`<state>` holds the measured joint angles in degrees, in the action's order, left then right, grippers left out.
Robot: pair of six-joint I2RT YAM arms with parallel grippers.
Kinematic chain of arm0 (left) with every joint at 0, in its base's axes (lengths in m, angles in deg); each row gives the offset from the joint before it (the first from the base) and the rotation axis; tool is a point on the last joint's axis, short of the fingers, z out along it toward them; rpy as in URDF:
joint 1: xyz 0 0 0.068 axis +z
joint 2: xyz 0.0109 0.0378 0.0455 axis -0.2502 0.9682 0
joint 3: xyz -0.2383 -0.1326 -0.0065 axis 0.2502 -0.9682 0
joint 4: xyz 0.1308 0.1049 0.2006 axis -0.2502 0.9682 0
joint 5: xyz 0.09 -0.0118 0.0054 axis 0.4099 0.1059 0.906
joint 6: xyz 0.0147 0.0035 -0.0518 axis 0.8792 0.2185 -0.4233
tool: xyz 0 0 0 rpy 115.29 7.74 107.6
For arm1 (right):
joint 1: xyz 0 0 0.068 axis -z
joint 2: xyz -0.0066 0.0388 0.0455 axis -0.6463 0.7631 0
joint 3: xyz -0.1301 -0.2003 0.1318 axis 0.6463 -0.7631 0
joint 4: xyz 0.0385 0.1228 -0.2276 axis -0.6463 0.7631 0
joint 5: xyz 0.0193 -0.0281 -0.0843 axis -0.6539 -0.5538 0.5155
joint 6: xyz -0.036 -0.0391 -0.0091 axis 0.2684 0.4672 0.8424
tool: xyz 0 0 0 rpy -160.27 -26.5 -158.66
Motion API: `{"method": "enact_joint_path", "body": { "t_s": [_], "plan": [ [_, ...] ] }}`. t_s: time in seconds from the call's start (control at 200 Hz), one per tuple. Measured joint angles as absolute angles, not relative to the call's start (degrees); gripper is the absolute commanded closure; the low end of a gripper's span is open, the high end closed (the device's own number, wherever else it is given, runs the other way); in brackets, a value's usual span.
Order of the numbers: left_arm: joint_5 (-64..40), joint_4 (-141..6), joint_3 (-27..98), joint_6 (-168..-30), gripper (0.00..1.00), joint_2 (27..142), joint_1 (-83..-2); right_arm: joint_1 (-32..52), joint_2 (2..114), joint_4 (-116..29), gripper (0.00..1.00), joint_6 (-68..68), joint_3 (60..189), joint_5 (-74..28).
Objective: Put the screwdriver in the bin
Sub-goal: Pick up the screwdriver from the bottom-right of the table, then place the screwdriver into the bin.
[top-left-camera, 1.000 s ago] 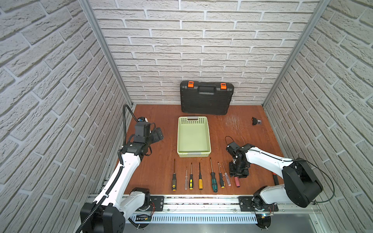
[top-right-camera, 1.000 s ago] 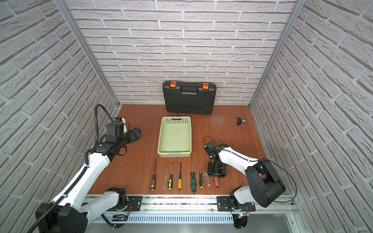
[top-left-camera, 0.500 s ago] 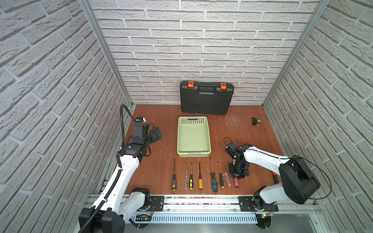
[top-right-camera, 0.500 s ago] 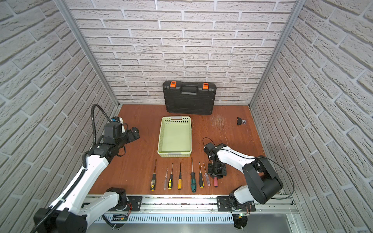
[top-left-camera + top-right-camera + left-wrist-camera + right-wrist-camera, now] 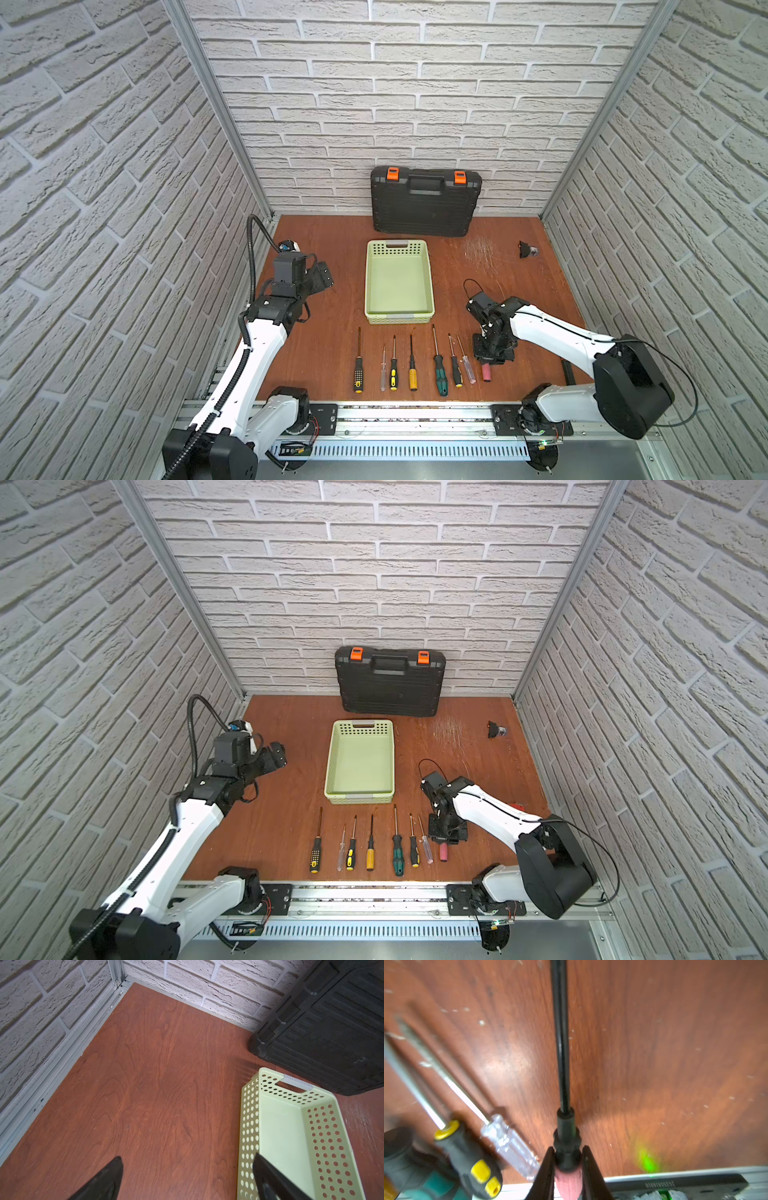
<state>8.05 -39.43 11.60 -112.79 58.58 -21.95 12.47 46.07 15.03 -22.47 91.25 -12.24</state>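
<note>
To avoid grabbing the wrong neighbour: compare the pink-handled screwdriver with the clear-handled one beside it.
The pink-handled screwdriver has an opaque pink grip and black shaft; the clear-handled screwdriver has a see-through grip and bare metal shaft. The pink-handled one is clamped by the right gripper; the clear-handled one lies free. Both sit at one end of the row.

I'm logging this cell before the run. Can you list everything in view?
bin: 1, pale green, mid-table, empty
toolcase: 1, black with orange latches, against the back wall behind the bin
loose screwdrivers: 7, handles black-yellow, clear, orange and green, in a row in front of the bin
pink screwdriver: 1, pink handle and black shaft, right end of that row
small part: 1, black, near the right wall, too small to identify
table: 1, reddish-brown wood
left gripper: 1, black, open, left of the bin, holding nothing
right gripper: 1, black, shut on the pink screwdriver
</note>
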Motion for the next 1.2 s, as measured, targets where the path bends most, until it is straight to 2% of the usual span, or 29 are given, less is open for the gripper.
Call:
{"method": "enact_joint_path", "body": {
  "t_s": [0.22,0.385,0.84,1.015,1.2],
  "plan": [
    [6.8,-37.8,11.8,-114.0,0.04,59.5,-21.6,12.4,43.6,21.7,0.94,-20.9,107.1,-10.3],
    [2.2,-35.9,12.6,-117.6,0.05,62.5,-20.1,12.3,45.9,20.8,0.94,-18.4,121.9,-13.3],
    [-5.9,-27.8,13.0,-122.5,0.06,64.4,-19.5,5.2,81.2,11.8,0.94,-13.4,151.2,-21.9],
    [-7.0,-27.2,13.0,-122.8,0.06,63.8,-19.5,4.9,89.8,10.4,0.95,-13.0,155.5,-22.1],
    [-7.3,-26.7,13.5,-122.8,0.07,64.0,-19.5,5.0,93.9,9.6,0.94,-13.5,155.8,-21.8]
  ]
}}
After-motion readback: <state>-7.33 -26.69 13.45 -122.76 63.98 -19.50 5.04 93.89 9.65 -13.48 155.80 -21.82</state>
